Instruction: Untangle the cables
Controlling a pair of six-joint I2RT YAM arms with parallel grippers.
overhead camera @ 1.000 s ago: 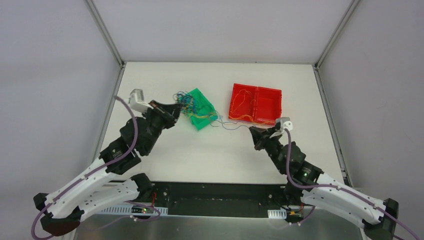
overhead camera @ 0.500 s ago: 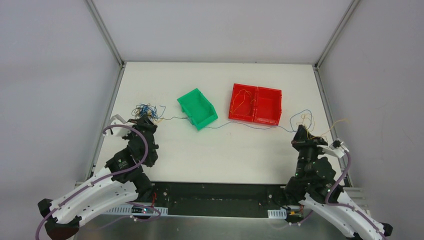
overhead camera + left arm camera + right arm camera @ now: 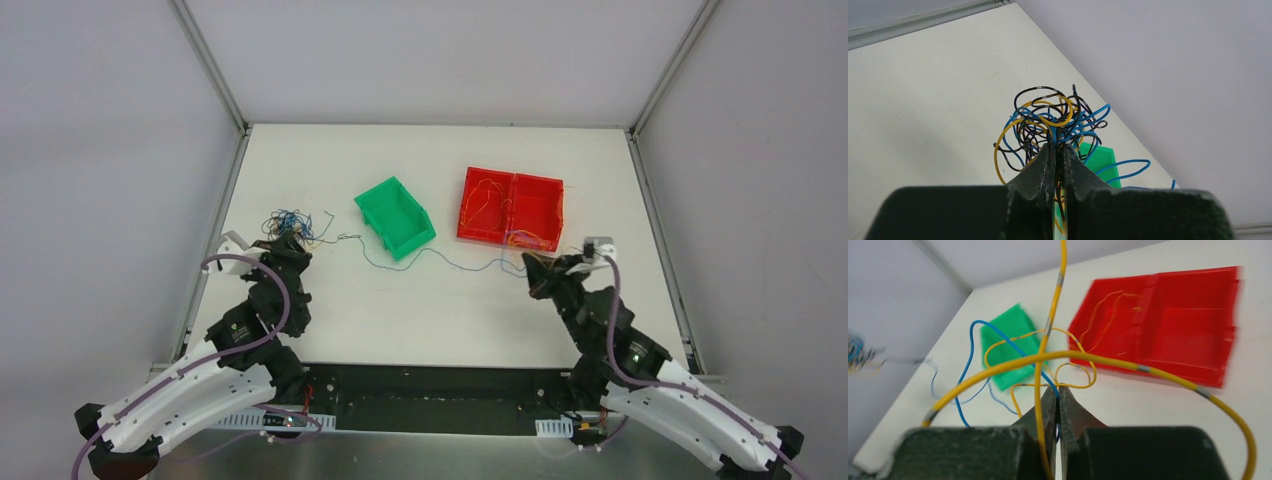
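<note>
Fingers (image 3: 1044, 169) of the left gripper (image 3: 294, 240) are pinching the knotted ball of cables (image 3: 290, 220) by the table's (image 3: 430, 320) left edge, while the right gripper (image 3: 535, 266) is clenching yellow strands (image 3: 1108, 360) before the red bin (image 3: 540, 210), a blue strand (image 3: 450, 256) sagging between them past the green bin (image 3: 395, 215).

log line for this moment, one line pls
left gripper: shut on cable tangle | right gripper: shut on yellow wire | blue wire: slack, wavy between grippers | red bin: yellow strands inside
</note>
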